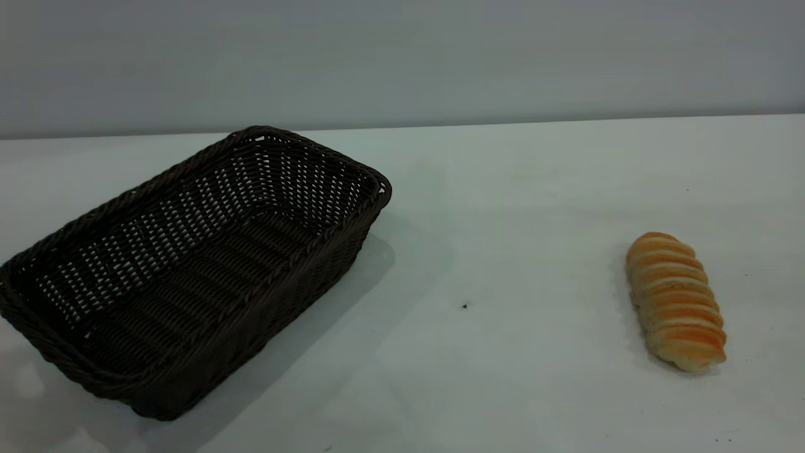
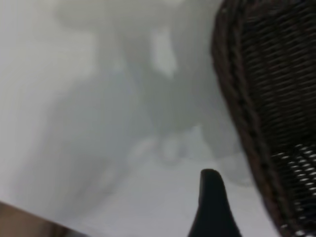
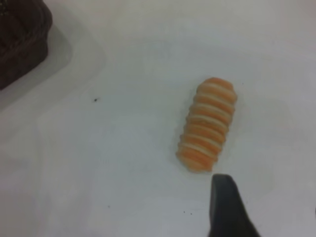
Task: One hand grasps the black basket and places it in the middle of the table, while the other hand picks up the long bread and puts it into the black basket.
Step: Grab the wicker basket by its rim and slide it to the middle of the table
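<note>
The black basket (image 1: 188,264) stands on the white table (image 1: 503,207) at the left, its long side running diagonally. It is empty. The long bread (image 1: 676,301) lies on the table at the right, far from the basket. Neither gripper shows in the exterior view. In the left wrist view my left gripper (image 2: 261,197) hovers open over bare table just outside the basket's braided rim (image 2: 237,98); only one dark finger (image 2: 212,202) shows. In the right wrist view my right gripper (image 3: 269,197) is open above the table, one finger (image 3: 224,207) just short of the bread's near end (image 3: 207,126).
A grey wall runs behind the table's far edge (image 1: 503,123). A small dark speck (image 1: 465,306) lies on the table between basket and bread. A corner of the basket (image 3: 22,39) shows in the right wrist view.
</note>
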Controlling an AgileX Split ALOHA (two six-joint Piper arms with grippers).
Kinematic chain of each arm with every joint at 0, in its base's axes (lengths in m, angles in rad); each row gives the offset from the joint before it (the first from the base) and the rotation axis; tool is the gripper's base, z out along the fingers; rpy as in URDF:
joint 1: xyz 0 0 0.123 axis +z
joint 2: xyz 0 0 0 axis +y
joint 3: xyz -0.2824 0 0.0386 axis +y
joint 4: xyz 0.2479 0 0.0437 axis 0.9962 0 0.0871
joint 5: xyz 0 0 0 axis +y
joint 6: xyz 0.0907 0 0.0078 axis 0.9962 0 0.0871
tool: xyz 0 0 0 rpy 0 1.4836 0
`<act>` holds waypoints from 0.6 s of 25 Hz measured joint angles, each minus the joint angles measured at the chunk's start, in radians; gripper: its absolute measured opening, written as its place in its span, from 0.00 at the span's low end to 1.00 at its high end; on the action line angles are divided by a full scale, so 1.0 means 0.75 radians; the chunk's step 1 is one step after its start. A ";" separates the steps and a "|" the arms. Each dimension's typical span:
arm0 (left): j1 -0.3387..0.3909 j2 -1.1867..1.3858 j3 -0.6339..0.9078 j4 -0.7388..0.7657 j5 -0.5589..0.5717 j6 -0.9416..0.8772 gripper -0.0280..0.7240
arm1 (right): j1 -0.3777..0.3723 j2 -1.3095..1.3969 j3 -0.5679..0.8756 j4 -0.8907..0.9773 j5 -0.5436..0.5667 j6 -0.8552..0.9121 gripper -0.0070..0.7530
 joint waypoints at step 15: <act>-0.026 0.261 -0.001 -0.131 -0.133 -0.042 0.80 | 0.000 0.000 0.000 0.002 -0.013 -0.004 0.55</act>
